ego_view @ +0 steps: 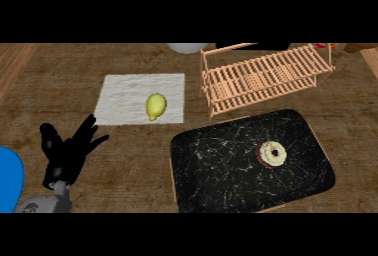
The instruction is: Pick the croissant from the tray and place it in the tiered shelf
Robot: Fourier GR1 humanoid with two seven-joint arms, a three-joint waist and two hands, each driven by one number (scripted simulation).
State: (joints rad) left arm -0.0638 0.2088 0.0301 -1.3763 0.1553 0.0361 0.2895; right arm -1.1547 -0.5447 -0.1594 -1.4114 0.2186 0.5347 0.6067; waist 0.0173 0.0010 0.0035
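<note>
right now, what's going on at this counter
Nothing is being handled yet. The left hand rests open at the lower left, holding nothing; the right hand is not in view. A ring-shaped pastry lies on the black tray, and the wooden tiered shelf stands just behind the tray.

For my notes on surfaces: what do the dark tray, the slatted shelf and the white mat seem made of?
The tray looks like polished black marble: thin white veins cross it. The shelf looks like pale bare wood, in slats. The mat may be towel cloth: fuzzy, matt white.
</note>
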